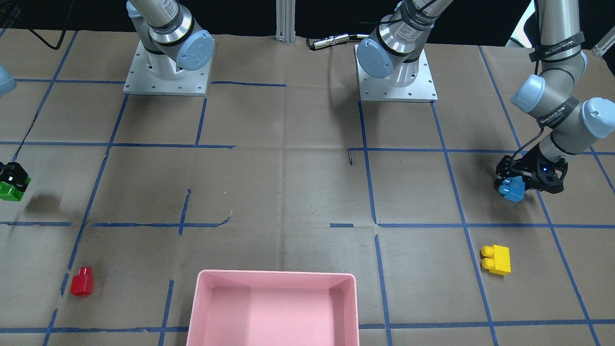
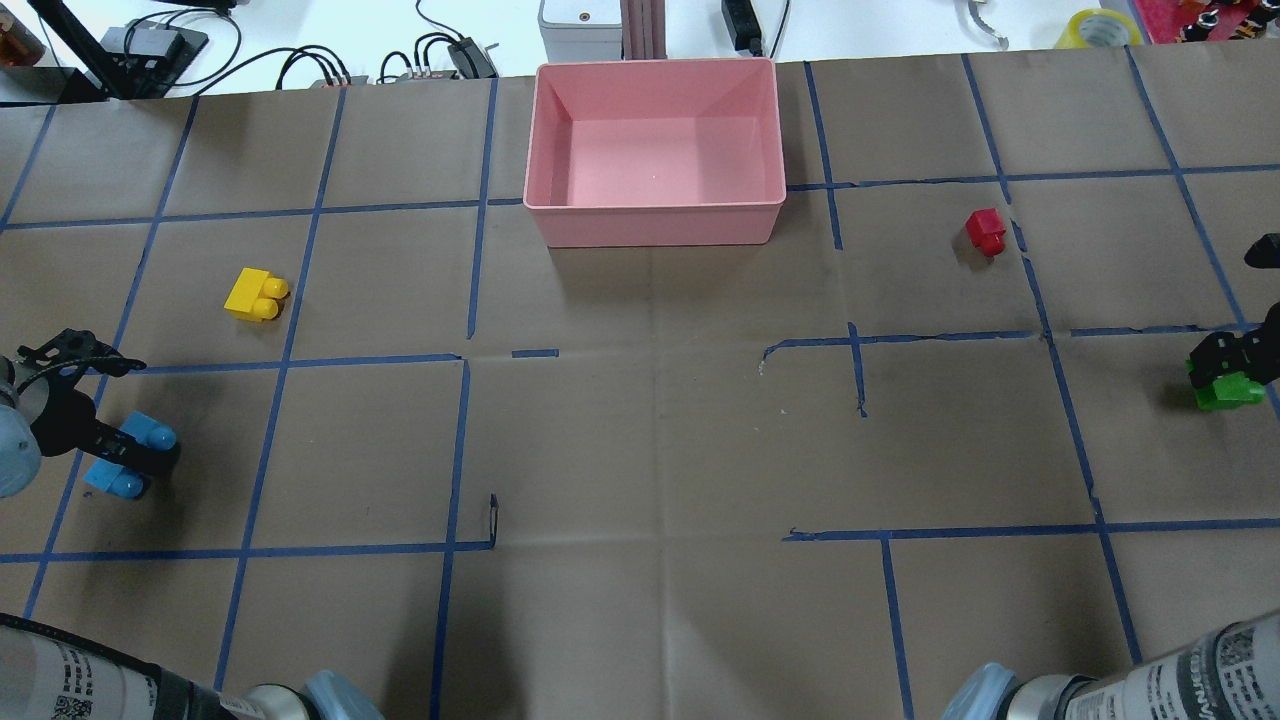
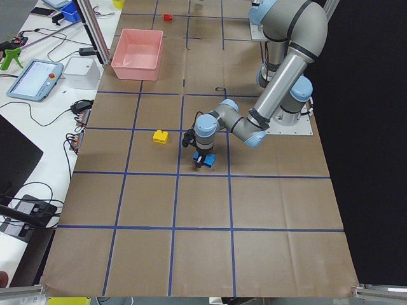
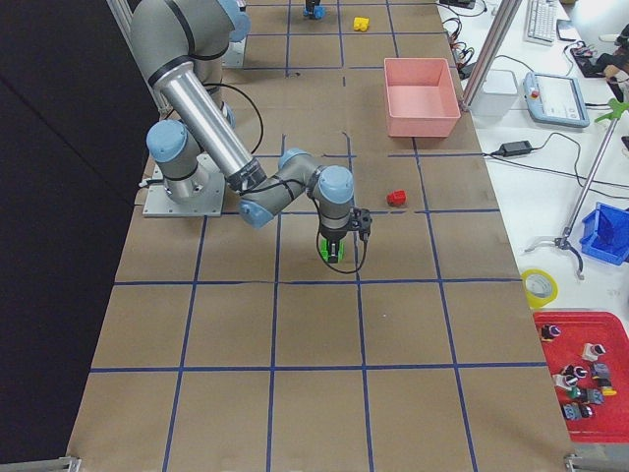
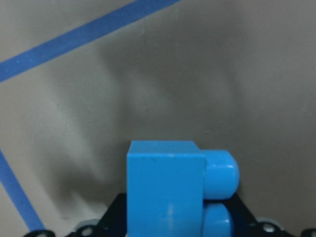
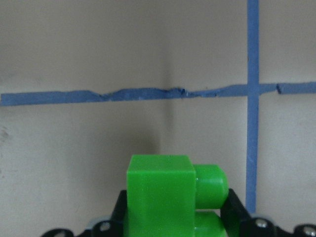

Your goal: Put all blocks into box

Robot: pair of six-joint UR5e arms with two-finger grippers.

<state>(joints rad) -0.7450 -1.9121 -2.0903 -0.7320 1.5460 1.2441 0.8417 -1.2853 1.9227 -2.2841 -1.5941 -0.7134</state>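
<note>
My left gripper (image 2: 125, 455) is closing on the light-blue brick (image 2: 130, 452) at the table's far left, just above the paper; it also shows in the front view (image 1: 513, 189) and left wrist view (image 5: 170, 190). My right gripper (image 2: 1225, 375) is shut on the green brick (image 2: 1228, 390) at the far right, lifted a little; it fills the right wrist view (image 6: 168, 197). The yellow brick (image 2: 256, 295) lies left of the pink box (image 2: 655, 210). The red brick (image 2: 986, 230) lies right of the box. The box holds nothing.
Brown paper with blue tape grid lines covers the table (image 2: 640, 450). Both arm bases (image 1: 168, 67) stand at the robot's side. Cables and equipment (image 2: 440, 50) lie beyond the table's far edge behind the box.
</note>
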